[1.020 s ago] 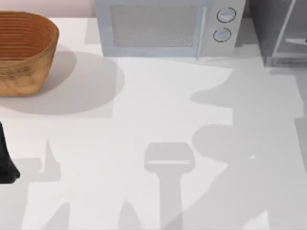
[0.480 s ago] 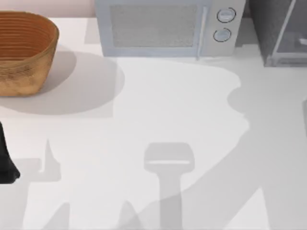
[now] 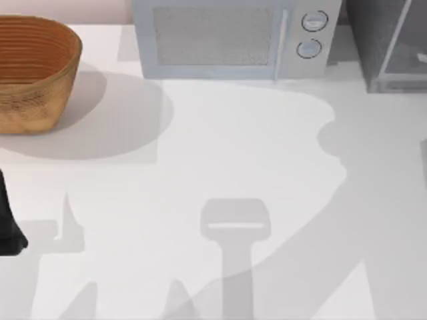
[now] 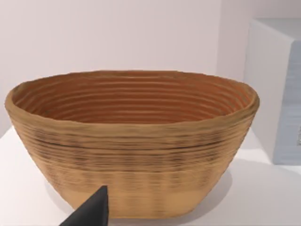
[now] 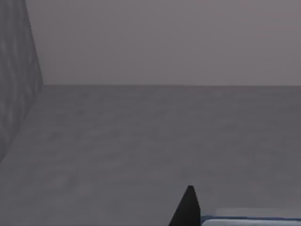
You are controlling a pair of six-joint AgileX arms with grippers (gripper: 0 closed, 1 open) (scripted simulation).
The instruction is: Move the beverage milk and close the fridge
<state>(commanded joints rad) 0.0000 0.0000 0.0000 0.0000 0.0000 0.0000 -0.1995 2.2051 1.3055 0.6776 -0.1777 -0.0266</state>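
Observation:
The fridge (image 3: 381,40), a dark-grey cabinet with a translucent door in a pale frame, stands at the table's back right corner. The right wrist view looks into a dark-grey space with a wall (image 5: 16,80) on one side and a flat floor. A black part of my right gripper (image 5: 188,209) shows at that view's edge. Right beside it lies a thin blue-and-white strip (image 5: 249,220), perhaps the beverage milk's top edge. My left arm (image 3: 8,227) is parked at the table's left edge, and its gripper (image 4: 91,214) faces the basket.
A woven basket (image 3: 33,73) sits at the back left, seen close up in the left wrist view (image 4: 136,141). A light-grey microwave (image 3: 227,37) with two round knobs stands at the back middle. Arm shadows fall across the white tabletop (image 3: 220,153).
The right arm's shadow on the table has slid to the right, toward the fridge, then held still. The left arm has not moved.

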